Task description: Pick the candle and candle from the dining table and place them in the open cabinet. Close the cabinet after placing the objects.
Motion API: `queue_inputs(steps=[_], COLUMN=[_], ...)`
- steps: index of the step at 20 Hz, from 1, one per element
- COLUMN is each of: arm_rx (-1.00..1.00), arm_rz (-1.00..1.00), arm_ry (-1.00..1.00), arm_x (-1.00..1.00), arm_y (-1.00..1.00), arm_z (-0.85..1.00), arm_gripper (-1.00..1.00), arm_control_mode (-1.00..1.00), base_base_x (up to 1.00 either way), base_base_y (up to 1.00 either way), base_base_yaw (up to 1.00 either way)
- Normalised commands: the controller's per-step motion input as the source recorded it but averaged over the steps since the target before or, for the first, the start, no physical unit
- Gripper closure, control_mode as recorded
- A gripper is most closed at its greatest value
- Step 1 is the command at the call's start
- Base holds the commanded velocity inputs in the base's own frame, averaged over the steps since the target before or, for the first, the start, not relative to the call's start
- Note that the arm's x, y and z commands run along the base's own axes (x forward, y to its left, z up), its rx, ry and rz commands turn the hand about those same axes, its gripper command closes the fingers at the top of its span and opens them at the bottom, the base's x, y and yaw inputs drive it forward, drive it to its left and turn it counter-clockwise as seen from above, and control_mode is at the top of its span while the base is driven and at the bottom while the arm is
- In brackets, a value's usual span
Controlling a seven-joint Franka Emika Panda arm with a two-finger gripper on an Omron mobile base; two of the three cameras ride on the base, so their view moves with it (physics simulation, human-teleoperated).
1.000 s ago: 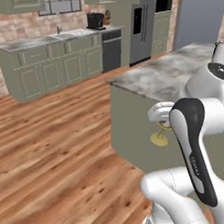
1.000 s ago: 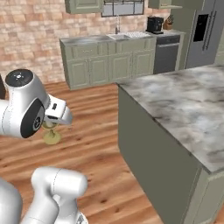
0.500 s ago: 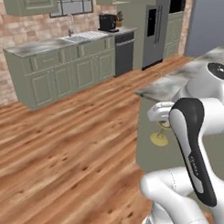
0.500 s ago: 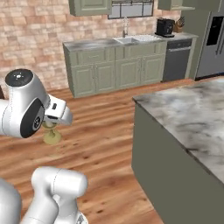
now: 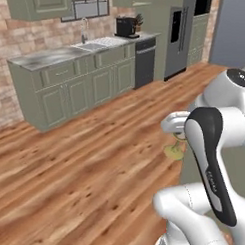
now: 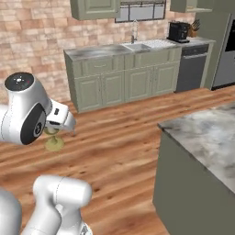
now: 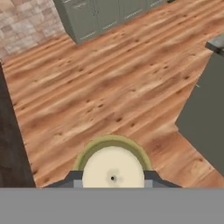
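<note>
The 2 fingers (image 7: 113,179) are clamped tight on 1 cream candle (image 7: 113,168) with a gold foot, carried in the air above the wood floor (image 7: 100,83). 1 marble tabletop (image 6: 206,142) stands near, right of the arm.

The table (image 6: 202,137) has a grey-and-white veined marble top on a sage-green base, standing on the wood-plank floor (image 5: 86,161); the stretch of its top that shows carries nothing; the floor runs back to the low sage-green cupboards (image 6: 124,85).
</note>
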Motion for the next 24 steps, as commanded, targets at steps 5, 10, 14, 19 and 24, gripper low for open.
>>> queue_inputs(steps=[5,10,14,19,24], arm_rx=[0.00,0.00,0.00,0.00,0.00], arm_rz=[0.00,0.00,0.00,0.00,0.00], arm_ry=[0.00,0.00,0.00,0.00,0.00], arm_x=[0.00,0.00,0.00,0.00,0.00], arm_y=[0.00,0.00,0.00,0.00,0.00], arm_z=[0.00,0.00,0.00,0.00,0.00], arm_gripper=[1.00,1.00,1.00,1.00,1.00], arm_control_mode=[1.00,1.00,1.00,1.00,1.00], base_base_x=[1.00,1.00,1.00,1.00,1.00], base_base_y=[0.10,0.10,0.17,0.14,0.16], base_base_yaw=[-0.20,-0.19,-0.12,-0.08,-0.08])
